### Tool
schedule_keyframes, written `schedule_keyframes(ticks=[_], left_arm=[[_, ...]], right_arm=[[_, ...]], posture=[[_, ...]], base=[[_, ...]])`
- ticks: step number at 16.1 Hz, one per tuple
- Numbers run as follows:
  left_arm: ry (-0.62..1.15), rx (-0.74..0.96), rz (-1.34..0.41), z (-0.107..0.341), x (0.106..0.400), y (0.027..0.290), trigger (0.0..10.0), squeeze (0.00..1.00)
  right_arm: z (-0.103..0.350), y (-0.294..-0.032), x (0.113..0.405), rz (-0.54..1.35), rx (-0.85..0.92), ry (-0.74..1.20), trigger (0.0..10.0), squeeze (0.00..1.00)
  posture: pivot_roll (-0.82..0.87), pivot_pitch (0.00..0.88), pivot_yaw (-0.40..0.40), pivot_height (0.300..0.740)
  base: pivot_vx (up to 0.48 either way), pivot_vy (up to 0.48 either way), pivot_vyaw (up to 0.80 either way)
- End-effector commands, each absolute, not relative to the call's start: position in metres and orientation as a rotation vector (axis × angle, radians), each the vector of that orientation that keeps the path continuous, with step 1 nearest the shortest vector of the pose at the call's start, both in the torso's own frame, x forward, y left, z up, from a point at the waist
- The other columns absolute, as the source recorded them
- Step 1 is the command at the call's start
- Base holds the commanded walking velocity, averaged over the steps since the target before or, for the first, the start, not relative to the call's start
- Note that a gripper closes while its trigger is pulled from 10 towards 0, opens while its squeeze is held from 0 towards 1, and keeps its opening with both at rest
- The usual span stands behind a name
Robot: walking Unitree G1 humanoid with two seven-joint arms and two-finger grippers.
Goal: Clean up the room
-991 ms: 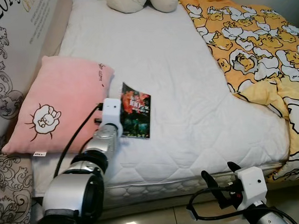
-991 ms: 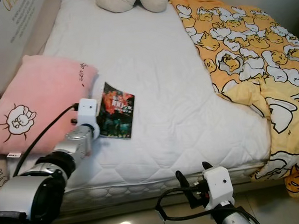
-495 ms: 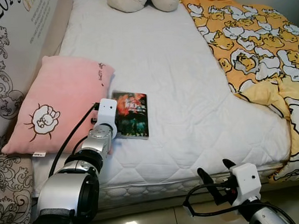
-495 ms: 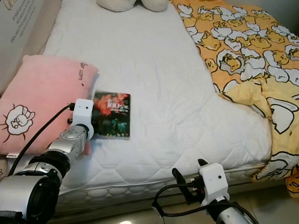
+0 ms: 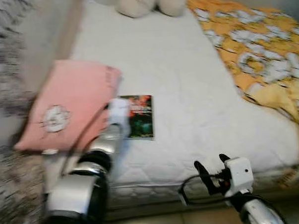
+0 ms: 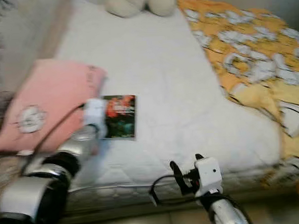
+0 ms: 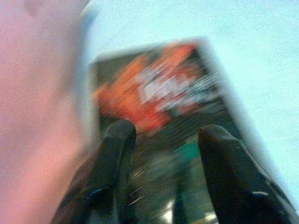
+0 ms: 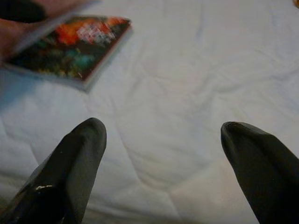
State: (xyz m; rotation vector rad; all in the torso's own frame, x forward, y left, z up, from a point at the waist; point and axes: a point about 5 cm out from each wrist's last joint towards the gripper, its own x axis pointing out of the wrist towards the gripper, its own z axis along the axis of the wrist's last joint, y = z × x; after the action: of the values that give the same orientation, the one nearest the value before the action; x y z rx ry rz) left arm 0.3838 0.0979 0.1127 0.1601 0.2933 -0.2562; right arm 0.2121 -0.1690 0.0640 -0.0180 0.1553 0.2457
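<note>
A book [image 5: 140, 116] with a dark red and green cover lies flat on the white mattress [image 5: 187, 75], next to a pink pillow [image 5: 72, 110]. My left gripper [image 7: 163, 135] is open just over the book's near end, one black finger [image 7: 119, 140] on each side of the cover's middle, beside the pillow's edge. My right gripper [image 5: 210, 163] is open and empty at the bed's front edge, pointing toward the book [image 8: 70, 44] across bare sheet. The head views are blurred.
A yellow duck-print blanket [image 5: 266, 62] covers the bed's right side and hangs over its corner. Cream plush toys [image 5: 145, 3] sit at the far end. A patterned wall [image 5: 8, 58] runs along the left. Pale floor [image 5: 159, 223] shows below the bed.
The book turned from tilted to square with the bed edge at my left gripper. The right gripper shifted slightly. The head camera has moved and the picture is now blurred.
</note>
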Motion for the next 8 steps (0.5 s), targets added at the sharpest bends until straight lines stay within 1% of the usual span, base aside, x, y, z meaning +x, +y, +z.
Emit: schedule_keyframes(ticks=[1, 2, 3, 4, 5, 6, 7, 8], left_arm=[[0.243, 0.149, -0.348, 0.114, 0.380, 0.082, 10.0, 1.00], [0.144, 0.079, -0.454, 0.116, 0.370, 0.066, 10.0, 1.00], [0.015, 0.045, -0.487, 0.118, 0.352, 0.063, 10.0, 1.00], [-0.040, 0.012, -0.453, 0.119, 0.345, 0.070, 10.0, 1.00], [-0.052, -0.041, -0.314, 0.111, 0.339, 0.095, 10.0, 1.00], [-0.040, -0.068, -0.215, 0.098, 0.330, 0.120, 10.0, 1.00], [-0.068, -0.034, -0.175, 0.091, 0.323, 0.130, 10.0, 0.00], [-0.049, -0.038, -0.165, 0.087, 0.324, 0.129, 10.0, 0.00]], right_arm=[[0.067, -0.179, 0.213, 0.175, -0.020, 0.126, 10.0, 0.00], [0.070, -0.183, 0.218, 0.099, 0.006, 0.093, 10.0, 0.00], [0.073, -0.189, 0.222, 0.022, 0.033, 0.058, 10.0, 0.00], [0.072, -0.192, 0.224, -0.012, 0.043, 0.050, 10.0, 0.00], [0.068, -0.195, 0.230, -0.063, 0.067, 0.053, 10.0, 0.00], [0.066, -0.193, 0.241, -0.084, 0.095, 0.052, 10.0, 0.00], [0.070, -0.188, 0.252, -0.066, 0.043, 0.040, 10.0, 0.00], [0.071, -0.189, 0.255, -0.068, 0.021, 0.043, 10.0, 0.00]], posture=[[0.07, 0.035, -0.016, 0.740], [0.09, 0.000, 0.008, 0.740], [0.09, 0.000, 0.016, 0.740], [0.11, 0.000, 0.017, 0.740], [0.12, 0.000, 0.015, 0.740], [0.13, 0.000, 0.002, 0.740], [0.14, 0.000, -0.007, 0.740], [0.14, 0.000, -0.009, 0.740]], base=[[0.000, 0.000, 0.00], [0.000, 0.000, 0.00], [0.000, 0.000, 0.00], [0.000, 0.000, 0.00], [0.000, 0.000, 0.00], [0.000, -0.480, 0.00], [0.000, -0.472, 0.00], [0.000, -0.469, 0.00]])
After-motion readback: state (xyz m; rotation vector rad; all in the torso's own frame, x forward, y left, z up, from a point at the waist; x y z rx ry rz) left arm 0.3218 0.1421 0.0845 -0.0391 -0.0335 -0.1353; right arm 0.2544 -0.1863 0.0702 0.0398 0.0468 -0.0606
